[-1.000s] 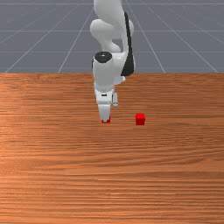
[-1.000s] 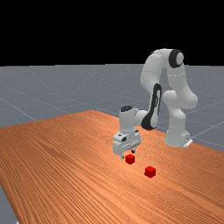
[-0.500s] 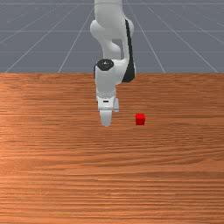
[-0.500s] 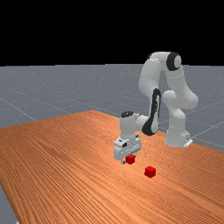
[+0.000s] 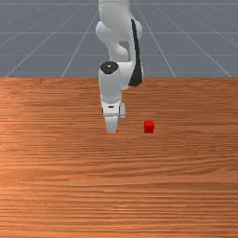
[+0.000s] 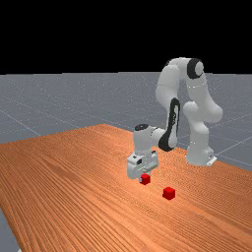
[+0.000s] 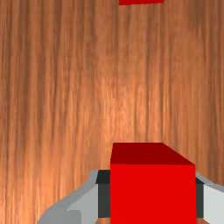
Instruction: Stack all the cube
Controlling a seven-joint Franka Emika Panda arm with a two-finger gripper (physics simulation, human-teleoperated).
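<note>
Snugly, the gripper (image 6: 144, 177) holds one red cube (image 7: 153, 194) between its fingers (image 7: 104, 194), which stand just the cube's width apart. Near it, toward the front view's right, a second red cube (image 5: 148, 127) sits on the wooden table (image 5: 119, 186); farther off stands the arm's white base (image 6: 199, 153).

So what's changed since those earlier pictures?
Since a second ago, my gripper has come down and shut on one red cube, which looks shifted slightly toward the far view's left. The other red cube has stayed put on the table.
</note>
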